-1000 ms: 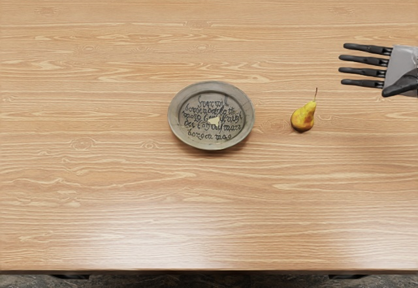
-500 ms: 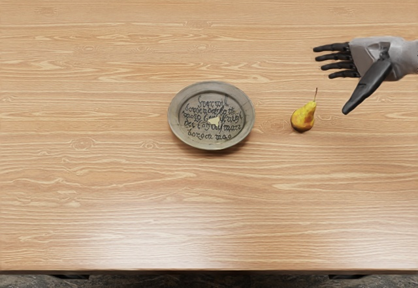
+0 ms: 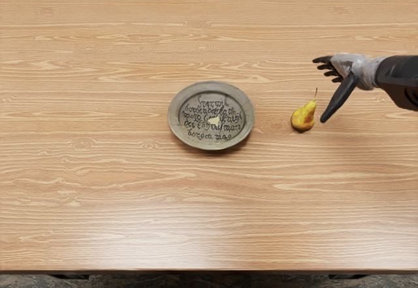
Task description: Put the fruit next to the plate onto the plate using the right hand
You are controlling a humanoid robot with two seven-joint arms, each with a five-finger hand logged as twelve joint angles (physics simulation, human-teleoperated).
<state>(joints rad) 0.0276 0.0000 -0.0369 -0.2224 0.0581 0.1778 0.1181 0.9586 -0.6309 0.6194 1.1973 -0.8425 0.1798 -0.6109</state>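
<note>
Right hand (image 3: 341, 74): fingers spread, holding nothing, thumb angled down just beside pear (image 3: 304, 116). 1 pear upright on table (image 3: 98, 190), right of plate (image 3: 175, 115), not touching it. Best: lower palm over pear, wrap wide body, avoid knocking it over.

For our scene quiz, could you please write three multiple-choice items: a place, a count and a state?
1. Where is the yellow-orange pear? A) on the round grey metal plate; B) on the wooden table, right of the plate; C) in the robot hand.
2. How many arms show? A) none; B) one; C) two.
3. The right robot hand is: A) shut on the pear; B) open, empty; C) shut, empty.
Answers: 1 B, it rests on bare wood; 2 B, only the right arm enters; 3 B, fingers spread, nothing held.
</note>
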